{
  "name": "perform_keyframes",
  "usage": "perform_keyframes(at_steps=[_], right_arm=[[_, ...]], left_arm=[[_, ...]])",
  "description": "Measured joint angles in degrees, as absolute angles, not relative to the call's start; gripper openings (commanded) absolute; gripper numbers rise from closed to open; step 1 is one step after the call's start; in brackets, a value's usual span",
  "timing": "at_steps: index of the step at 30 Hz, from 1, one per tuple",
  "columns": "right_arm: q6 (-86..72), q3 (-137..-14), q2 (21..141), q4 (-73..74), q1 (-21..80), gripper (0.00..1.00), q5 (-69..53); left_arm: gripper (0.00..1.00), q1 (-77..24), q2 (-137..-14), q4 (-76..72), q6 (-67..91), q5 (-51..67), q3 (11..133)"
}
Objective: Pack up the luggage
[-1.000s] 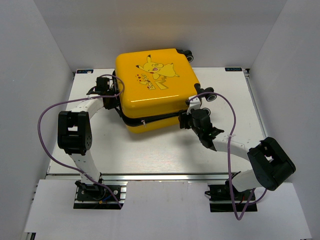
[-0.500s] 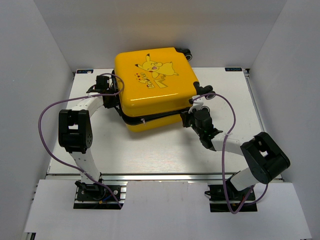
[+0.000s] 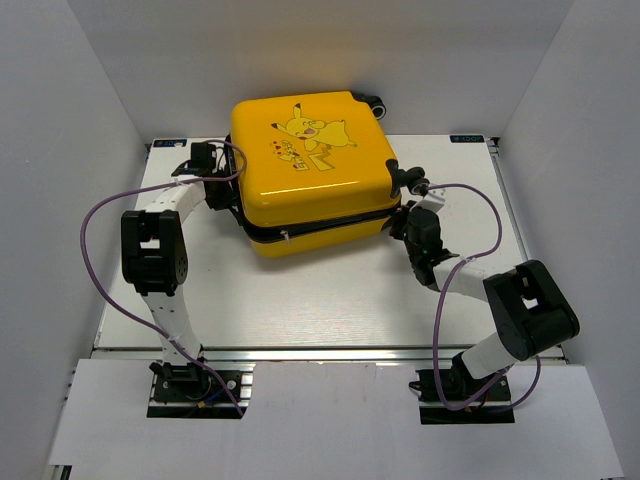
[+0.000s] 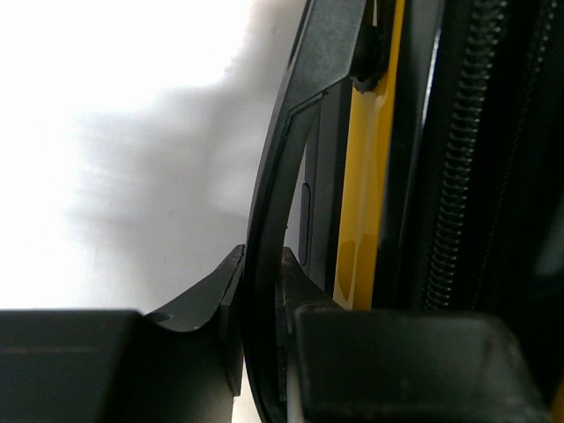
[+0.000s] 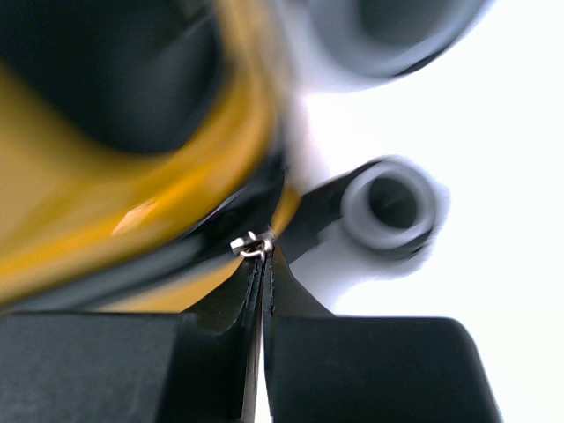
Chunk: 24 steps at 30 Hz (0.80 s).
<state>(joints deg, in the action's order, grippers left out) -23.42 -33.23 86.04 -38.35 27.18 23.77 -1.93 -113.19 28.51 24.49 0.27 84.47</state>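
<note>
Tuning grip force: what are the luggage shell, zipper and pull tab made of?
Luggage shell: hard glossy yellow plastic, by its highlights. Zipper: black coil teeth, likely nylon. Pull tab: small, shiny silver, probably metal, though blurred.

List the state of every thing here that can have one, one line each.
Bright yellow hard-shell Pikachu-print suitcase: lying flat, print up, lid down on its base.
Small silver metal zipper pull: pinched, at a wheel corner.
Black curved side handle: clamped between fingers.
Left tool: shut on the handle.
Right tool: shut on the zipper pull.
</note>
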Motion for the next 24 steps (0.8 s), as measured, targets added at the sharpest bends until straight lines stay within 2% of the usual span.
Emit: perform_keyframes(at_steps=[4,16,24], right_arm=[[-25.74,-35.11,87.94,-38.68,22.98,0.00,22.33],[-21.17,-40.58,102.08,-55.11,13.13,0.00,3.97],[-21.96,-48.95,108.99,-54.17,9.02,0.00,-6.42]], left_arm=[[0.00,-1.08,-116.20,30.22,24.08,2.63,88.77],[0.00,0.86,-124.68,33.01,23.31,9.76,100.38],[0.00,1.98,-127.76,36.07,23.11,13.32,105.36]])
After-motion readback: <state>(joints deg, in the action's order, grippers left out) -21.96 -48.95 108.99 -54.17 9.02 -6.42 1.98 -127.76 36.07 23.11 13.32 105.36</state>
